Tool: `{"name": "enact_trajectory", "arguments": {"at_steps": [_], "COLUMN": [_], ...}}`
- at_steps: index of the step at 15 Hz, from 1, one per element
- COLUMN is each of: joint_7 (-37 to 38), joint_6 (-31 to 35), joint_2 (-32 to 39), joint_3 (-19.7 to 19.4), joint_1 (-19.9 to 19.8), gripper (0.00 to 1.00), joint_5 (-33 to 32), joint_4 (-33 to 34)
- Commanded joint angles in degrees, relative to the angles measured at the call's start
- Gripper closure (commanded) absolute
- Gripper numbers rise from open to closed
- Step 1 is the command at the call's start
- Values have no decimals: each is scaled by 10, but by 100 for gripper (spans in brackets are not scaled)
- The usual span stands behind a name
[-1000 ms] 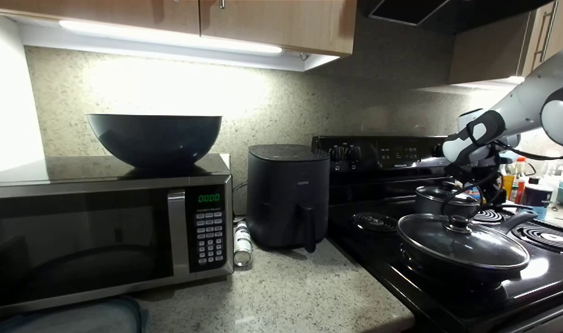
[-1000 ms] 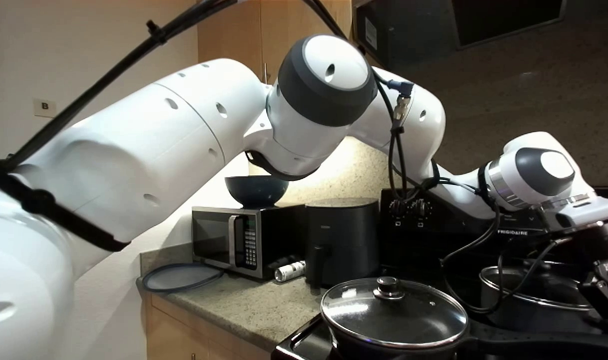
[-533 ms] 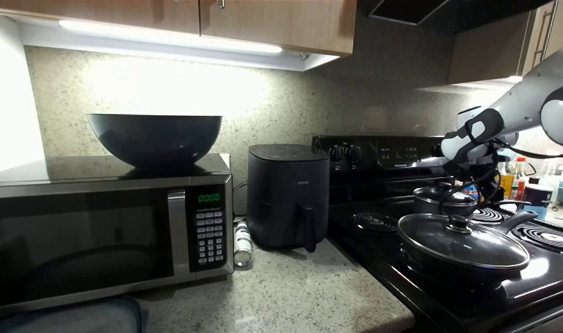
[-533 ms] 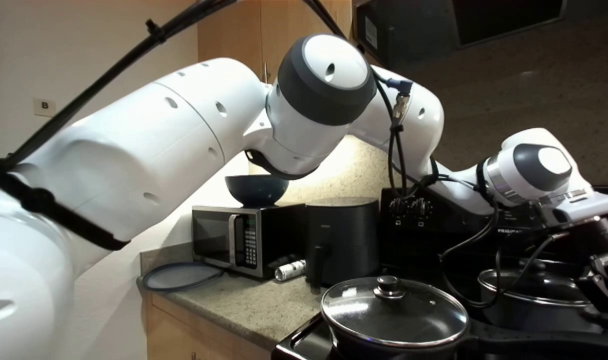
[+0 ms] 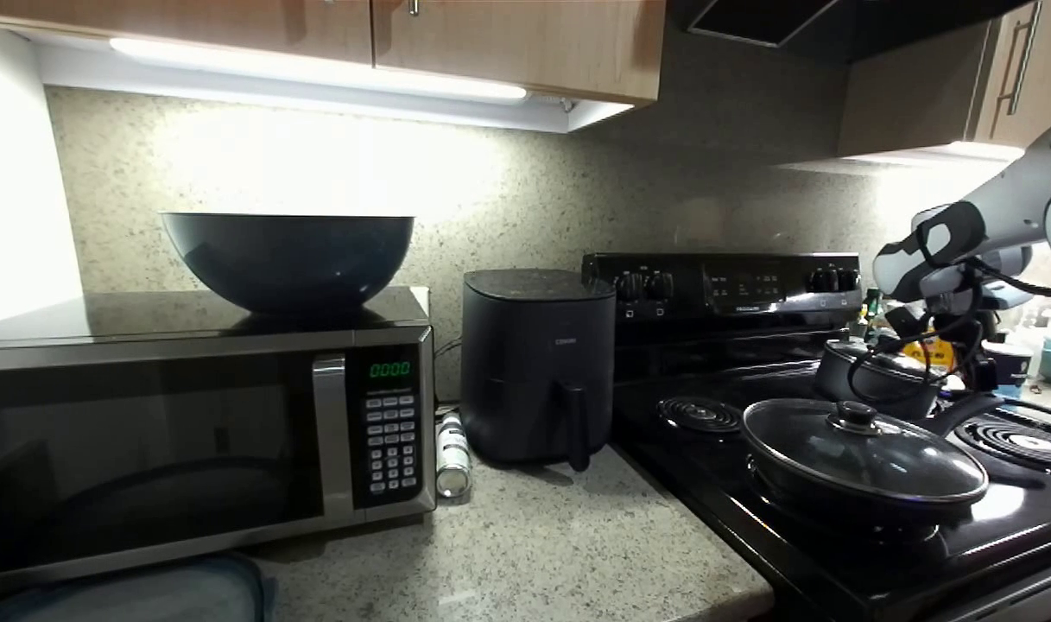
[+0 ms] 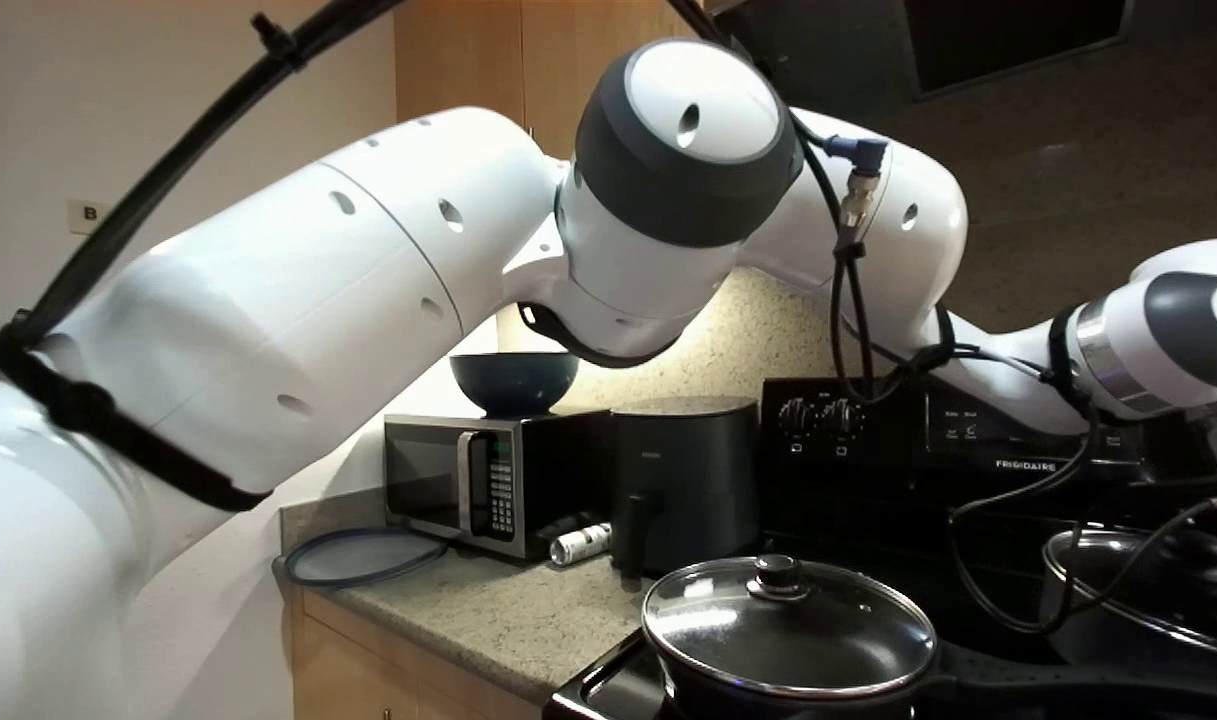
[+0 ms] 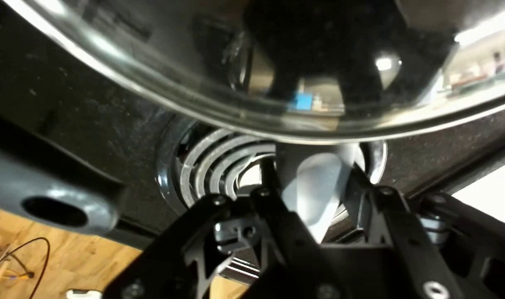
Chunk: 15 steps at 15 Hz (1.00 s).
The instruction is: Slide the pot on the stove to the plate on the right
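Pot (image 5: 877,383) shifted R just now, both ext. views; pincer (image 7: 312,172) clamped on its hdl (image 7: 318,187), so slide prob. under way.

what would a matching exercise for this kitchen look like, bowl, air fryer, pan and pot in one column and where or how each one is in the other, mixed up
Things
1 bowl
2 air fryer
3 pan
4 pot

Place or state
A gripped at the handle by the tool
B on top of the microwave
C at the front of the stove
D on the counter, between microwave and stove

Pairs: 1-B, 2-D, 3-C, 4-A
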Motion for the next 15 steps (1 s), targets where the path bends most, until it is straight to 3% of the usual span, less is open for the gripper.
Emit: {"name": "enact_trajectory", "arguments": {"at_steps": [1, 2, 8, 9, 13, 14, 15], "joint_7": [47, 47, 55, 52, 52, 68, 82], "joint_6": [-38, -41, -43, -34, -34, -25, -16], "joint_2": [21, 25, 11, 18, 14, 14, 15], "joint_3": [16, -1, 2, -1, -3, -4, -5], "joint_1": [-46, -41, -29, -41, -32, -32, -34], "gripper": [84, 84, 84, 59, 59, 84, 84], "joint_5": [-3, 12, -3, -2, -6, 0, 8], "joint_4": [42, 42, 31, 36, 39, 38, 41]}}
